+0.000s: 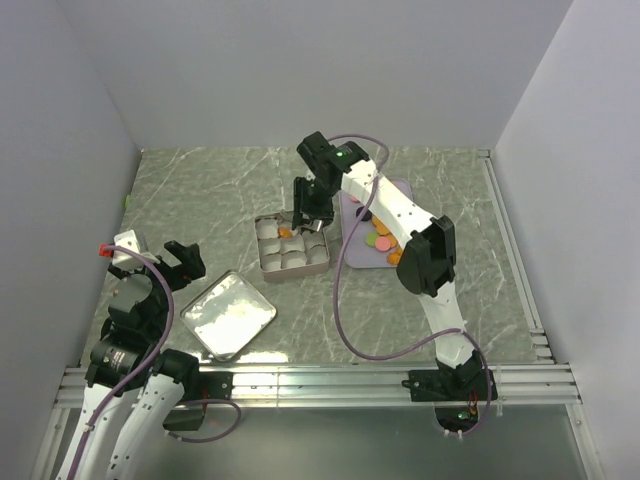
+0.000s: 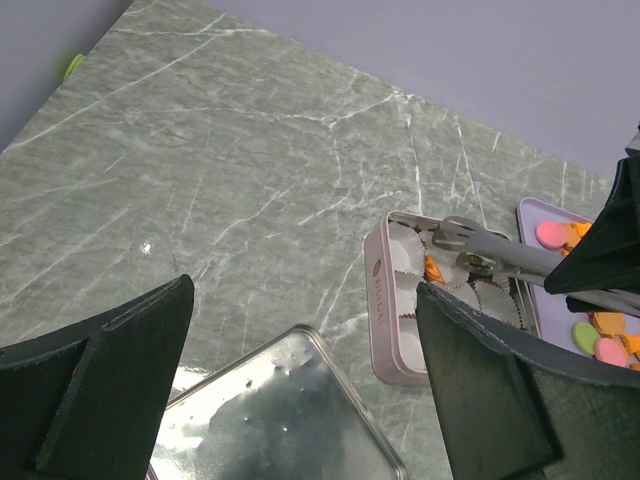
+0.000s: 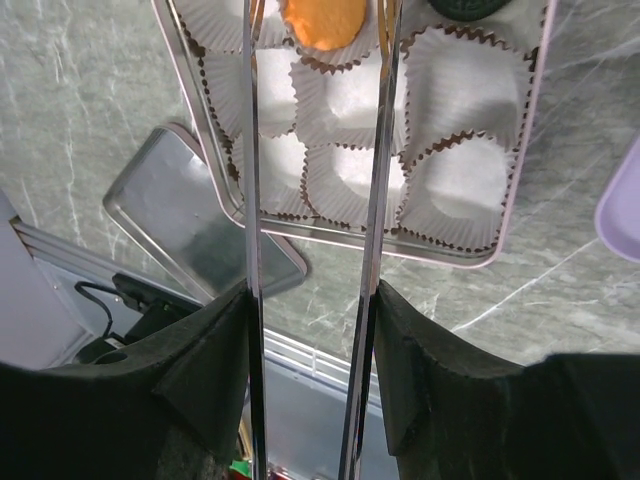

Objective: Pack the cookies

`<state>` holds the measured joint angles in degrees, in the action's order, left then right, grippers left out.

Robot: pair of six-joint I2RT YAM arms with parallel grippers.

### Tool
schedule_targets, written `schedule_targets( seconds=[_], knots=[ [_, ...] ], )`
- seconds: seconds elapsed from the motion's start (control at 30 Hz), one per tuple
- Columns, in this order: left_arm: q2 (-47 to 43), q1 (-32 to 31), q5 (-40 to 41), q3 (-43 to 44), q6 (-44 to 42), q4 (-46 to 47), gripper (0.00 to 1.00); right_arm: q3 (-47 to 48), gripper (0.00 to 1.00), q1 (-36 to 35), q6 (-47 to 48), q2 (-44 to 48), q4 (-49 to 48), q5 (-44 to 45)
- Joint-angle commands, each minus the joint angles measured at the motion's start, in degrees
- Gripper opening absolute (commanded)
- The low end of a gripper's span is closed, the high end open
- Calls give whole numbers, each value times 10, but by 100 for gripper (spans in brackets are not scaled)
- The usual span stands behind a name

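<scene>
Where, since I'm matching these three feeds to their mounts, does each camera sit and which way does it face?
Top external: above and behind the bases, looking down on the table; both arms show, left gripper and right gripper.
Left wrist: on the left arm, facing forward across the table to the tin; its two black fingers frame the view.
Right wrist: on the right arm, looking down along the metal tongs into the tin's paper cups; its black fingers show.
Shared: all three see the tin and its silver lid.

A compartmented tin (image 1: 295, 273) (paper cups inside) sits on the marble table (image 1: 200, 190) between a silver lid (image 1: 227, 315) and lavender tray (image 2: 528, 212).
</scene>
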<state>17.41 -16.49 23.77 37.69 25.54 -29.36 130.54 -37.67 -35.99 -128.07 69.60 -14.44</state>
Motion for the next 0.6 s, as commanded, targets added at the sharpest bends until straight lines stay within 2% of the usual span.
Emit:
schedule_targets(
  seconds=[0.0,0.23,0.57],
  knots=[
    [1,0,-4,1,-8,20,99,32,55,11,1,47,-7,4],
    [2,0,-5,1,-9,21,99,4,55,39,0,122,-4,9],
    [5,0,-11,2,-11,21,99,-119,55,108,49,194,13,73]
  ],
)
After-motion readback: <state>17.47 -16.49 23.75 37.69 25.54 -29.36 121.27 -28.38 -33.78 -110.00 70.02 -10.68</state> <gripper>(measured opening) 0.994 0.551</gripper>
